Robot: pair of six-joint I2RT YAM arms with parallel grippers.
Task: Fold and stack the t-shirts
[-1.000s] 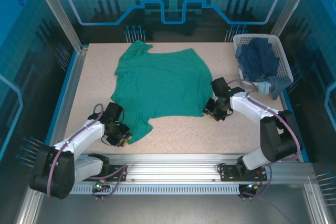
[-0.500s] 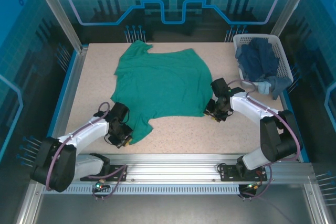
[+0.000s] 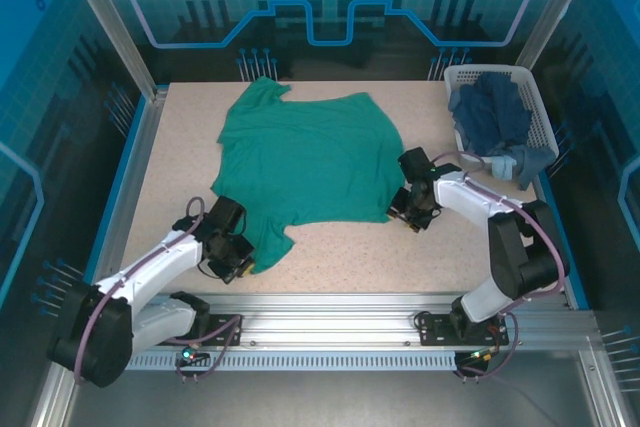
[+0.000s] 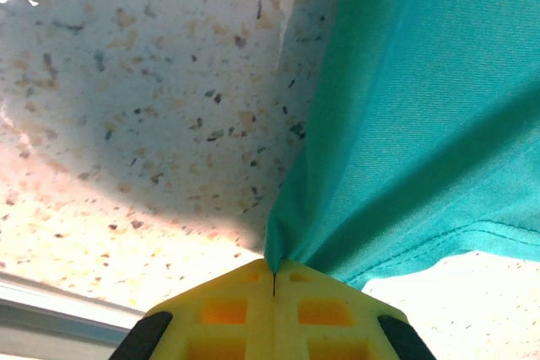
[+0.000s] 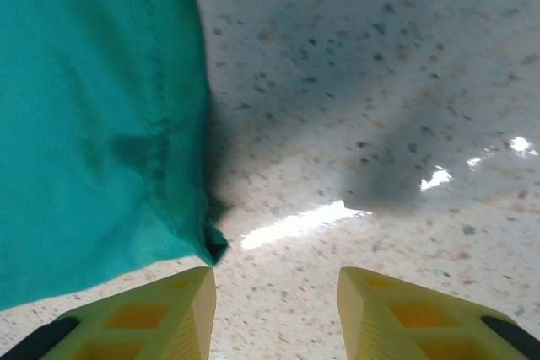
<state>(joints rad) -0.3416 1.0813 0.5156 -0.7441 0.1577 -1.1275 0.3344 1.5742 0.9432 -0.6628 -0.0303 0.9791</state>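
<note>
Left gripper (image 4: 274, 278) clamped tight on near-left sleeve tip of teal t-shirt (image 3: 305, 162). Right gripper (image 5: 277, 292): 2 jaws apart, shirt's near-right corner just ahead of it, ungripped. Shirt spread flat on table (image 3: 180, 147). Navy t-shirts (image 3: 490, 112) heaped in basket (image 3: 455, 75), far right.
</note>
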